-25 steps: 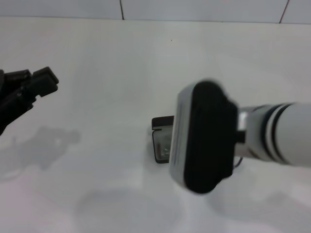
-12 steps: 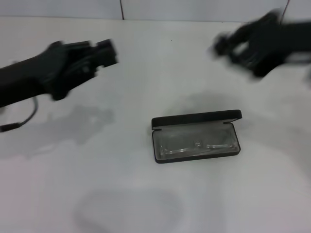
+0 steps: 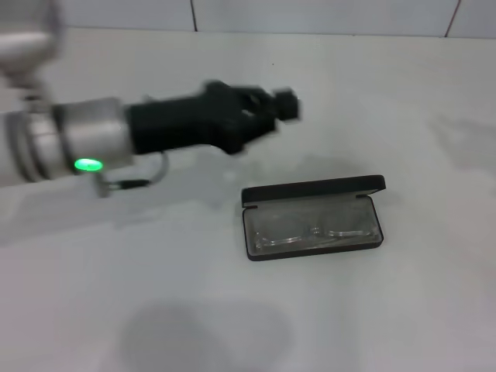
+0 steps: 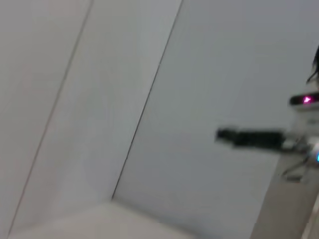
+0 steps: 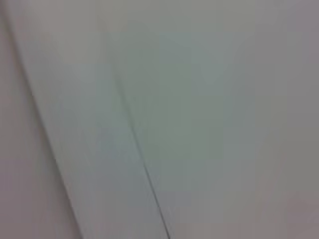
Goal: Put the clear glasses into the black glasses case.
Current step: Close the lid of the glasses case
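On the pale white worktop (image 3: 372,310) lies the flat rectangular matte black glasses case (image 3: 313,217) with rounded corners. It stands open, its lid raised along the far edge and its grey-lined tray facing up. Inside the tray rest the fully transparent, colourless plastic clear glasses (image 3: 314,232). They lie lengthwise across the lining with both lenses faintly outlined, spanning nearly the whole width of the case.

The left arm reaches in from the left side of the head view, above the worktop and just beyond the far left corner of the case. Its white and grey forearm carries a small glowing green light (image 3: 87,164), and a thin dark cable loops beneath it. The black wrist section ends in the left gripper (image 3: 283,107), which hangs in the air apart from the case, touching neither it nor the glasses. The gripper is blurred, so whether it is released or clenched cannot be told; nothing shows in its grasp.

The right gripper appears only in the left wrist view. The left wrist view shows only pale wall panels and that gripper as a blurred dark bar beside a small pink light. The right wrist view shows only plain pale panels with a thin seam.
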{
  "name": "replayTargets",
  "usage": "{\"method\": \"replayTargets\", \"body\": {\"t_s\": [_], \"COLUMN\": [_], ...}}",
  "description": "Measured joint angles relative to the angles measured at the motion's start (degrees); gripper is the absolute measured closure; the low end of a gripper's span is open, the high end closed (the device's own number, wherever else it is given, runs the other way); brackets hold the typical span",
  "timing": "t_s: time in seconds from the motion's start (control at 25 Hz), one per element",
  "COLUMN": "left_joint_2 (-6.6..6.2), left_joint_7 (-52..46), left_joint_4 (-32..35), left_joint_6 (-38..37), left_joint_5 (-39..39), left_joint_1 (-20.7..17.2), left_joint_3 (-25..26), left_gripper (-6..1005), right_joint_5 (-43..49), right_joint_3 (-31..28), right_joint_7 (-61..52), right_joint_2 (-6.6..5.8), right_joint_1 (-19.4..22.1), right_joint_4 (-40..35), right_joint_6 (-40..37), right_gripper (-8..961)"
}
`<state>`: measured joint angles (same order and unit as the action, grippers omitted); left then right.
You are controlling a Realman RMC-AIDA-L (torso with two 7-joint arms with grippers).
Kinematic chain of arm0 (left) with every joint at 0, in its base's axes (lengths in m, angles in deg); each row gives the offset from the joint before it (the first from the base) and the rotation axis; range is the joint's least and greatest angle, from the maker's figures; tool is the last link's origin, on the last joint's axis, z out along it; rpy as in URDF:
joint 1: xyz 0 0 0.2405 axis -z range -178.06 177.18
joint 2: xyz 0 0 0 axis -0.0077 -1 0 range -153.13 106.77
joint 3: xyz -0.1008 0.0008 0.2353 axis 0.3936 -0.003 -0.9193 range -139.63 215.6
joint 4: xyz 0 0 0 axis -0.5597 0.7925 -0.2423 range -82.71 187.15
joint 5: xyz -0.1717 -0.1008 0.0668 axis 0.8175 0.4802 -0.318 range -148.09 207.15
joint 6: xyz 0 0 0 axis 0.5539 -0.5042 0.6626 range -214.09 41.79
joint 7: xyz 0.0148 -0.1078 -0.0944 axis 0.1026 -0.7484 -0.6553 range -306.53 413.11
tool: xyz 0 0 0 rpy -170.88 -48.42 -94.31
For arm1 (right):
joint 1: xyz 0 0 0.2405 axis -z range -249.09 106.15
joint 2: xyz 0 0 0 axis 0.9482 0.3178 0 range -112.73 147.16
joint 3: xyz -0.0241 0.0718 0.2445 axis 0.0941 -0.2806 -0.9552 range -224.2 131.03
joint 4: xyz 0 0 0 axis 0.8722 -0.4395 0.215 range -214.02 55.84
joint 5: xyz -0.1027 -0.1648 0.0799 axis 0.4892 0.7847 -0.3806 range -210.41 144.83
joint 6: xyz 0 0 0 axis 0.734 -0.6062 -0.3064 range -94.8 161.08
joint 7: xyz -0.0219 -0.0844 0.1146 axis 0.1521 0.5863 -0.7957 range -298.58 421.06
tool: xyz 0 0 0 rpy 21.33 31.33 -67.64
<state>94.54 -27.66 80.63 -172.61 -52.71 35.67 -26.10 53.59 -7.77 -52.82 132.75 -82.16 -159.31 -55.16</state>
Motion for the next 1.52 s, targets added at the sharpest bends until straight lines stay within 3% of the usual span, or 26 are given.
{"method": "replayTargets", "body": {"t_s": [0.12, 0.2, 0.44, 1.32, 1.52], "left_joint_2": [2.04, 2.45, 2.7, 2.71, 2.59], "left_joint_7": [-0.89, -1.09, -0.42, -0.92, -1.12], "left_joint_4": [-0.84, -2.41, -6.44, -7.96, -8.03], "left_joint_6": [6.75, 10.12, 18.12, 20.03, 19.94], "left_joint_5": [-5.47, -6.23, -1.59, -0.28, -0.09], "left_joint_1": [2.86, 4.69, 7.32, 6.85, 6.87], "left_joint_3": [-0.88, -3.14, -11.93, -17.78, -21.38], "left_gripper": [837, 838, 837, 804, 796], "right_joint_5": [-5.49, -6.28, -6.13, -5.8, -5.8], "right_joint_3": [-9.39, -13.43, -14.77, -14.45, -14.44], "right_joint_7": [5.04, 7.3, 10.86, 13.77, 14.36], "right_joint_2": [-0.18, -0.19, -0.21, -0.23, -0.23], "right_joint_1": [-1.61, -2.27, -2.47, -3.26, -3.4], "right_joint_4": [12.41, 17.8, 24.54, 29.89, 30.98], "right_joint_6": [-7.81, -11.35, -13.36, -13.45, -13.46], "right_gripper": [809, 809, 809, 810, 810]}}
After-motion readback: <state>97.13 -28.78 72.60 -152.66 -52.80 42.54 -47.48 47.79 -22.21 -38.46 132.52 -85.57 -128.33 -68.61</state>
